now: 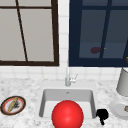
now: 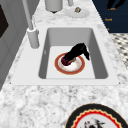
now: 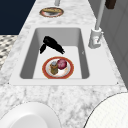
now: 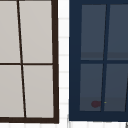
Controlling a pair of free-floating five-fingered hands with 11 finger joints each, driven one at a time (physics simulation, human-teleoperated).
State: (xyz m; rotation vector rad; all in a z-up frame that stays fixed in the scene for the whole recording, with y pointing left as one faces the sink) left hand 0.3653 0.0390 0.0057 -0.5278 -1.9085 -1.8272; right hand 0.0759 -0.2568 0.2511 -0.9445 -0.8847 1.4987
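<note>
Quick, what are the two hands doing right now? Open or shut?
Right hand: open, holding nothing, above the sink.
Left hand: cannot be told.

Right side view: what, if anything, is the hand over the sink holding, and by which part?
Nothing: the right hand hangs open, a gap apart from the red food on the plate.
</note>
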